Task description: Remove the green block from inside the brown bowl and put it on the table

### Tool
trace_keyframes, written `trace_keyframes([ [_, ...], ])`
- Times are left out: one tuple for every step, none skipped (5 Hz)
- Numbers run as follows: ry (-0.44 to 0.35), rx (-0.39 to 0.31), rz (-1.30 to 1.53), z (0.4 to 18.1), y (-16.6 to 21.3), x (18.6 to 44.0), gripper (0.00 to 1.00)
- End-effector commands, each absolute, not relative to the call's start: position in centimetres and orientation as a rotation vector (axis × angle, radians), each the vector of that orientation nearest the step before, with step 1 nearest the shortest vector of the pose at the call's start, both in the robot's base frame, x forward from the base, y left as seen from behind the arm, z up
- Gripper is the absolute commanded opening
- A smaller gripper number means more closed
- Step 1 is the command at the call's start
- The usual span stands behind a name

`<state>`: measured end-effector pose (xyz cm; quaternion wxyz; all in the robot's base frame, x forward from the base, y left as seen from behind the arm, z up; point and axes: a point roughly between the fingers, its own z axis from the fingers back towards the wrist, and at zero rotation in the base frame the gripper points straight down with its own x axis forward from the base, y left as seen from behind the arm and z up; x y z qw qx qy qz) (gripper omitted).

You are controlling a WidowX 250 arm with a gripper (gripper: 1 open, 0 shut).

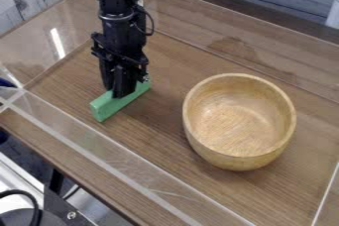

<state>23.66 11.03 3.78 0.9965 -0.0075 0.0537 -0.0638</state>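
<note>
I see my end effector [122, 83] clenched on the green block [118, 100], resting on the surface [199, 42] beside the brown bowl [240, 121].

A slim black arm [117, 12] of stacked blocky segments ends in a black gripper [122, 83].

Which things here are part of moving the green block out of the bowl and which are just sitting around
Part of the job:
green block, lying on the table
brown bowl, empty
tool, shut on the block

Just there:
clear acrylic walls edging the table
</note>
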Motion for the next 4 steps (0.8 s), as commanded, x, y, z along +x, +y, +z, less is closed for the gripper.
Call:
trace_keyframes([
  [0.087, -0.004, -0.108, 4.01, 11.83, 24.11, 0.00],
  [0.090, -0.008, -0.105, 3.86, 11.88, 24.11, 0.00],
  [0.095, -0.012, -0.102, 3.66, 11.93, 24.07, 0.00],
  [0.100, -0.016, -0.099, 3.48, 11.98, 24.04, 0.00],
])
